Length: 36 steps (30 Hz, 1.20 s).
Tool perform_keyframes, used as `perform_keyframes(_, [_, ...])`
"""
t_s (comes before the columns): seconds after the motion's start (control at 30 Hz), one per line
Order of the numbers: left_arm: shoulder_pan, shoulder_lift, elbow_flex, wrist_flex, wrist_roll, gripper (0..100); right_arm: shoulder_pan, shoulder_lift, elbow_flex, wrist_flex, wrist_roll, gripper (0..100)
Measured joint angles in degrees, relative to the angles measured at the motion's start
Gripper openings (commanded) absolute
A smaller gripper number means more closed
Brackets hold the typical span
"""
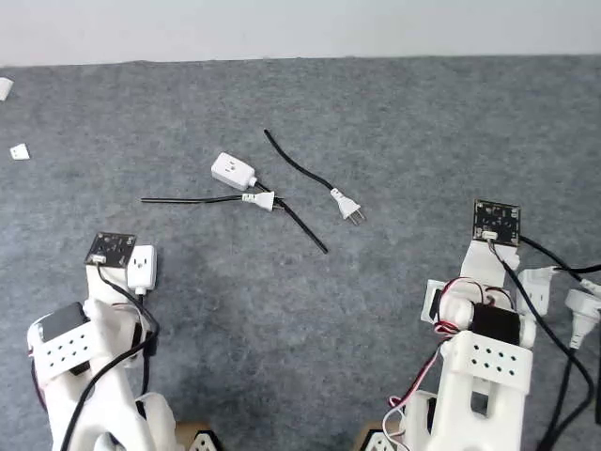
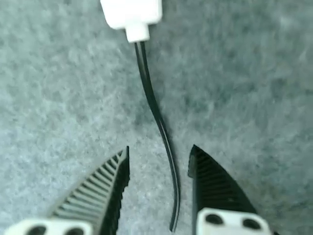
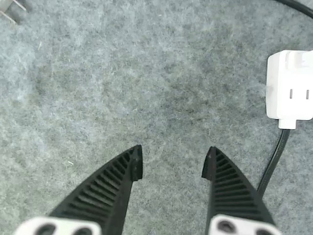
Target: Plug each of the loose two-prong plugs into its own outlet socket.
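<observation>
- Left claw stands open and empty above the grey worktop, near the front left corner.
- On the felt between its two jaws lies a thin black cord. It leads to the left socket, a white block just ahead of the claw. From above, the left socket sits just beside the left arm's wrist.
- Right claw is also spread open with nothing in it, over bare felt near the front right corner.
- Just off to one side of it lies the right socket, white, with two slots facing up and a black lead coming out of one end.
- The metal prongs of a plug show at the corner of the right wrist view, well apart from the right claw.
- Toward the middle of the worktop lies the middle socket, white, with its lead running toward the front edge.
- The first plug lies just beside the middle socket, its prongs reaching that socket's lead and its own wire stretching toward the left edge.
- The second plug lies apart, to the right of the first, with its wire curving toward the far edge.
- Both plugs lie loose, in no socket.
- Two small white scraps lie at the far left edge.
</observation>
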Motion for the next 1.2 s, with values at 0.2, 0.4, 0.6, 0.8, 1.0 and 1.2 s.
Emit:
perform_keyframes(0.2, [0.0,0.0,3.52,-4.22,0.0,12,0.09,0.0,0.0,0.0,0.0,20.8])
perform_keyframes(0.4, [0.0,0.0,4.04,-5.1,0.0,12,0.09,0.0,0.0,0.0,0.0,20.8])
perform_keyframes(0.6, [0.0,0.0,4.13,-4.84,-0.53,18,0.09,0.0,0.0,0.0,0.0,20.8])
perform_keyframes(0.8, [0.0,0.0,6.77,-5.54,-0.53,15,0.09,0.0,0.0,0.0,0.0,20.8])
perform_keyframes(1.0, [0.0,0.0,6.77,-5.8,-0.53,1,0.09,0.0,0.0,0.0,0.0,20.8])
perform_keyframes(1.2, [0.0,0.0,5.8,-7.12,-0.53,1,0.09,0.0,0.0,0.0,0.0,20.8])
